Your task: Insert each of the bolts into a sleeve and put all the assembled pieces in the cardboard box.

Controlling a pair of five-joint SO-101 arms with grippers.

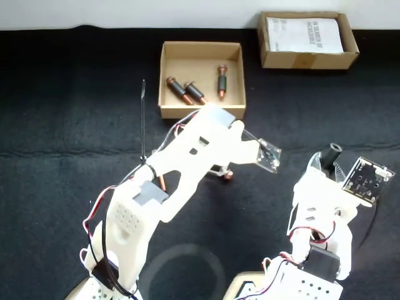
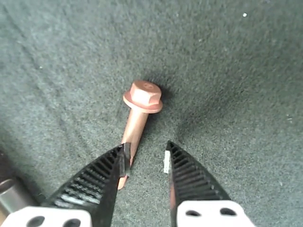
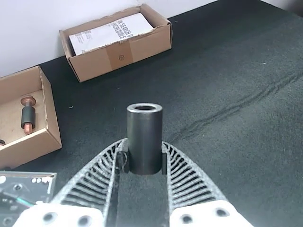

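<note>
Cardboard box (image 1: 200, 59): sitting open-topped at the far middle of the black-covered counter (image 1: 62, 94), with three assembled pieces lying inside. Two (image 1: 179, 90) (image 1: 195, 92) are lying slantwise side by side towards one wall. The third (image 1: 222, 82) is lying apart, near the opposite wall.

Second box (image 1: 306, 59): sitting at the far edge of the counter, close beside the first, and holding a printed sheet (image 1: 304, 34).

Left arm (image 1: 187, 156): stretching over the middle of the counter, just in front of the cardboard box.

Right arm (image 1: 319, 212): standing to the side, well clear of both boxes.

Right pincer (image 3: 144, 161): clamping the sleeve between both fingers.

Left pincer (image 2: 145, 158): hanging low over the counter with its jaws parted, gripping nothing.

Sleeve (image 3: 144, 137): dark hollow cylinder, standing upright in the right pincer, its open end showing above the fingertips.

Bolt (image 2: 139, 113): copper-coloured, lying flat on the counter beneath the left pincer. Its hexagonal head is lying beyond the fingertips, and its shank is running under the tip of one finger (image 2: 102, 175).
</note>
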